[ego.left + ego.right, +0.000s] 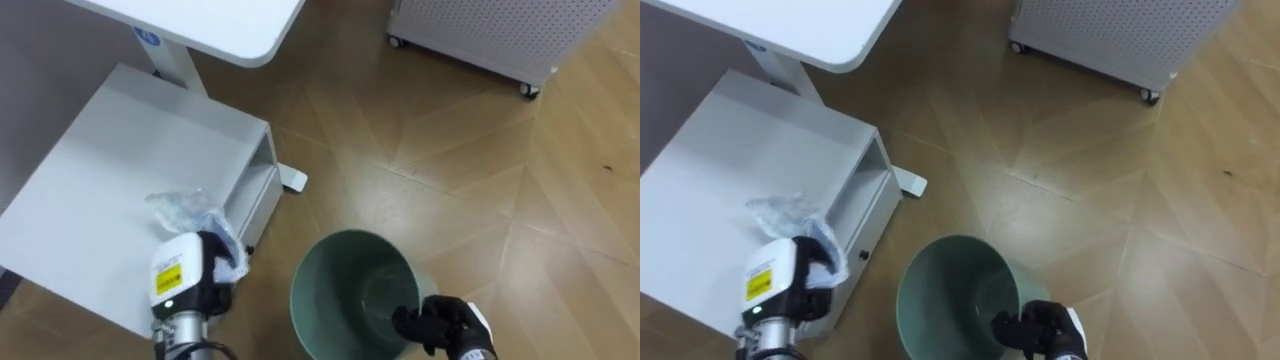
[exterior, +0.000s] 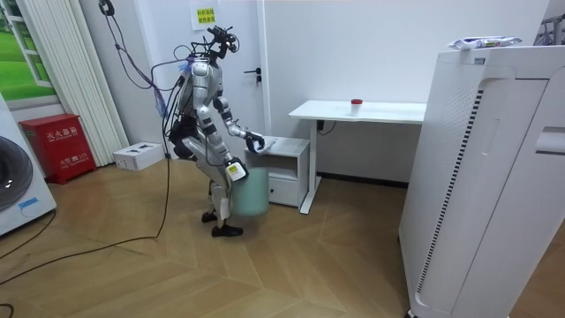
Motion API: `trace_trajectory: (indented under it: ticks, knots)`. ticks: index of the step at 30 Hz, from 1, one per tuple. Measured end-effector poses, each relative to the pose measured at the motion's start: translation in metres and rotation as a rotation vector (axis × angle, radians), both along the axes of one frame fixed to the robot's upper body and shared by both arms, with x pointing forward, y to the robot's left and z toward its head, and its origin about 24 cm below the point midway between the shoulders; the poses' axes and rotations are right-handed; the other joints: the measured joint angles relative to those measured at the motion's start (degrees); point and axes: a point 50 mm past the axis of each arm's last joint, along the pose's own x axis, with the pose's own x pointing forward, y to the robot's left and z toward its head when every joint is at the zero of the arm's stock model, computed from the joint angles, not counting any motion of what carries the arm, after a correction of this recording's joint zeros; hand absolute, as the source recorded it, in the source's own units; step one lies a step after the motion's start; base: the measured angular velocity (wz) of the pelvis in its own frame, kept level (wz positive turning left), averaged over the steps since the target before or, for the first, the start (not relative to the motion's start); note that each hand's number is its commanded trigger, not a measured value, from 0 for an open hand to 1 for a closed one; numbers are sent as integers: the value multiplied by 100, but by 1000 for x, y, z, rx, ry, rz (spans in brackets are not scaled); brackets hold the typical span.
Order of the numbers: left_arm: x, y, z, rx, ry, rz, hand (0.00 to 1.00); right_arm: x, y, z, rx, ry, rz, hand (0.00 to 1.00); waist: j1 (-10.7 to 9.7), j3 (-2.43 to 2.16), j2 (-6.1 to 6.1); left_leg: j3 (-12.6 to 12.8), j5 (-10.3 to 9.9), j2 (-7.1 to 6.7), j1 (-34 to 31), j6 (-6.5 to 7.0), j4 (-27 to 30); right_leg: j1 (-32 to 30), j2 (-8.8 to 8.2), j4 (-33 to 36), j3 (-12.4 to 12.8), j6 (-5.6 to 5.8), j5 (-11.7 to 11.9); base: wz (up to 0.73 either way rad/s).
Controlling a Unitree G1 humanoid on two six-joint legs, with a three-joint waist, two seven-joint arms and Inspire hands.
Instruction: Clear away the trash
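The wrapper (image 1: 180, 212), a crumpled piece of clear plastic, is held in the left hand above a low white cabinet (image 1: 90, 170), close to its front edge above the drawer. The left hand (image 1: 190, 272) is in the air over the cabinet at the wrapper's near side; its dark fingers (image 1: 218, 252) are curled into the plastic, which bunches around them, though the back of the hand hides part of the grip. The wrapper is lifted clear of the cabinet top.

The right hand (image 1: 445, 325) holds a green bin (image 1: 340, 280) just beside the cabinet's front corner, over the wooden floor (image 1: 480, 190), with its mouth facing up. Its fingers (image 1: 418, 322) are closed over the bin's rim on the robot's right side.

A white desk (image 1: 230, 25) stands over the far part of the cabinet, and a white perforated unit (image 1: 480, 35) on casters sits further off.

In the room view the robot stands bent forward at the cabinet, the bin low beside its legs
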Motion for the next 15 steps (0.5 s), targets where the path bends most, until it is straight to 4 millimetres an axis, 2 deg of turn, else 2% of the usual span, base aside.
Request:
trace_trajectory:
  ticks: [2, 6, 7, 9, 10, 15]
  knots:
    - [-2, -20, 3, -57, -23, -87, 100, 1, 2, 2, -29, -22, 34, 100, -2, -5, -1, 16, 0, 10, 3, 0, -7, -2, 15, -7, 12, 0, 0, -2]
    - [-11, -46, -1, -88, 0, -200, 100, 2, 11, 4, -15, -48, 56, 100, 3, -34, -5, 64, 1, 12, 47, 0, -45, 6, 29, -11, 62, 3, 8, -6]
    - [-15, -52, -3, -92, 18, -235, 100, 2, 14, 4, -8, -48, 59, 100, 3, -54, -5, 67, 2, 8, 61, 1, -58, 14, 31, -10, 71, 7, 10, -3]
    - [-20, -62, -7, -108, 48, -273, 100, 0, 16, 2, 5, -43, 69, 100, 4, -137, -7, 69, 7, 6, 66, 1, -76, 17, 35, -14, 80, 14, 16, 0]
    - [-23, -66, -10, -111, 69, -295, 100, -2, 18, 1, 15, -39, 77, 100, 6, -195, -13, 76, 8, 7, 78, 2, -80, 25, 36, -20, 87, 15, 17, 0]
    - [-27, -73, -14, -122, 130, -351, 100, -6, 26, -1, 28, -37, 100, 100, 21, -204, -17, 95, 6, 9, 252, 6, -96, 204, 40, -80, 102, 32, 33, -1]
